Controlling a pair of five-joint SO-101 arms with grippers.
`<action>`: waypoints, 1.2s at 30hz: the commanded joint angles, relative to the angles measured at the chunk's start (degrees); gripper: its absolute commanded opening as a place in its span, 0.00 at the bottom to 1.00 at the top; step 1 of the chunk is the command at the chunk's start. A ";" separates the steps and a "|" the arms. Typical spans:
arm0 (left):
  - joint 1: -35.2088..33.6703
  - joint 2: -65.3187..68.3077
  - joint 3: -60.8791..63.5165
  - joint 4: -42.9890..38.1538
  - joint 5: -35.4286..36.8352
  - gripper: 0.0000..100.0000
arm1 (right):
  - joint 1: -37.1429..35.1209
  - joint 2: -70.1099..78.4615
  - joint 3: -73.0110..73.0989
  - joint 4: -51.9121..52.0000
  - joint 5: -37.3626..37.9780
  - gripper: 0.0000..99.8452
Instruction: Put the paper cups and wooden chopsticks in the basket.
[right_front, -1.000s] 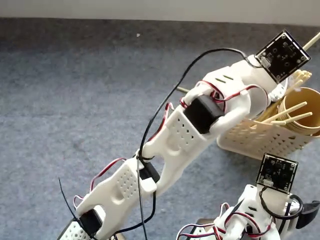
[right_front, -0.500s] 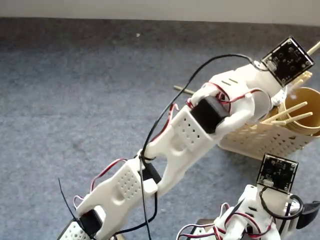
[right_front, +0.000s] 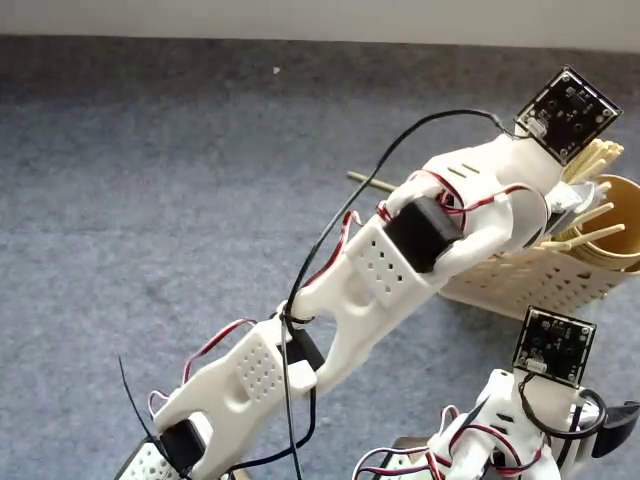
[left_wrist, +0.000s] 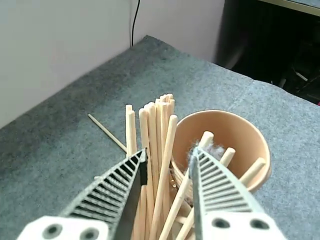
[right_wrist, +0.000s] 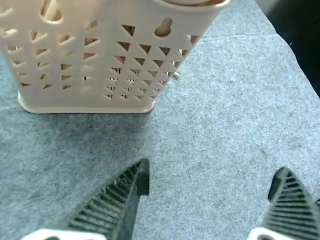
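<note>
Many wooden chopsticks (left_wrist: 159, 125) standing bundled in basket (right_wrist: 90, 65), leaning beside paper cup (left_wrist: 235, 135) sitting in same basket; few sticks leaning across cup's rim. One stray chopstick (right_front: 368, 181) lying flat on counter (right_front: 150, 180) near basket, partly hidden by left arm. Left gripper (left_wrist: 167, 160) hovering over basket, jaws standing partly open astride bundle tops, clamping nothing. Right gripper (right_wrist: 210, 185) hanging low over counter near basket's perforated wall, jaws spread wide, holding nothing.

Basket (right_front: 520, 285) (partly) seems hidden under arm (right_front: 360, 270).
</note>
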 joint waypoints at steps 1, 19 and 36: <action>-2.42 -1.71 -3.74 1.41 -0.26 0.17 | 0.57 -0.31 -0.13 0.31 0.44 0.37; -38.46 -12.09 20.62 13.89 -23.65 0.13 | 0.66 -0.31 0.04 0.66 2.20 0.37; -32.84 9.36 19.56 1.85 -70.77 0.18 | 0.66 -0.31 0.04 0.66 2.29 0.37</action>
